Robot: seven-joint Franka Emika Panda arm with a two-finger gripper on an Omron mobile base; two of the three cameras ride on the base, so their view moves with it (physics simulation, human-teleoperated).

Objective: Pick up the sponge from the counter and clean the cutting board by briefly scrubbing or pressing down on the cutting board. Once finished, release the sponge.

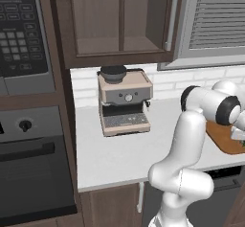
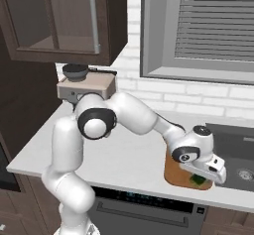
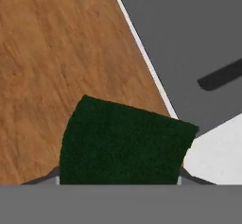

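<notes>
The dark green sponge (image 3: 123, 142) sits between my gripper's (image 3: 118, 178) two fingertips, and its lower face rests on the reddish-brown cutting board (image 3: 56, 53). From the right base, the gripper (image 2: 202, 176) points down over the board's (image 2: 173, 172) right end, with the sponge (image 2: 198, 180) under the hand. The gripper is shut on the sponge. The board lies on the pale counter (image 2: 124, 154), close to its front edge. In the left base view the board (image 1: 225, 137) shows at the far right, partly behind my arm.
The dark sink basin (image 2: 233, 145) lies just right of the board, with a thin strip of counter between them; in the hand view the sink (image 3: 189, 29) is beyond the board's edge. A coffee machine (image 1: 124, 101) stands at the back left. A microwave (image 1: 21, 34) is built into the left wall.
</notes>
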